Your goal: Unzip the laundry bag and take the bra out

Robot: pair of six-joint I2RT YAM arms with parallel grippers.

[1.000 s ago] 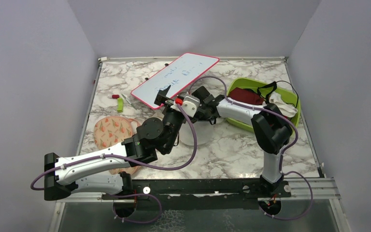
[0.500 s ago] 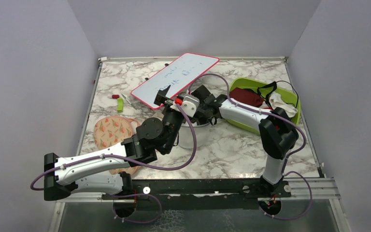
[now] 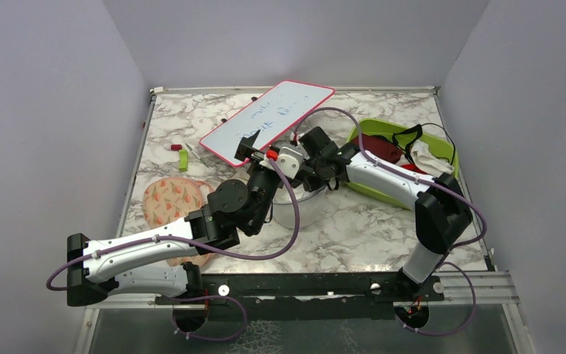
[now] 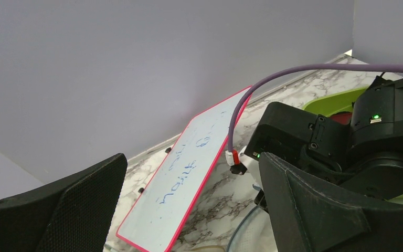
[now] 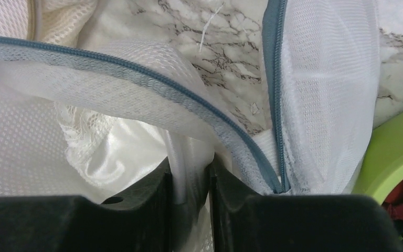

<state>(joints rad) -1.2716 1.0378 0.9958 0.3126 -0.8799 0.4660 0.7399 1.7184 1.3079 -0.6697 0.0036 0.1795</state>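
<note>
1. Laundry bag [image 5: 325, 79]: limp, light mesh on desk [image 3: 354, 221], centre of top view; best taken by stiffer zip edge [image 5: 273, 79].
2. Right gripper [image 5: 189, 173]: clenched on bag fabric beside zip.
3. Left gripper [image 4: 193, 163]: released, empty.

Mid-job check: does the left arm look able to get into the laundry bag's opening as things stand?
Probably not yet. The left gripper is open but facing the whiteboard, and the right gripper crowds the laundry bag opening, apparently pinching its edge.
</note>
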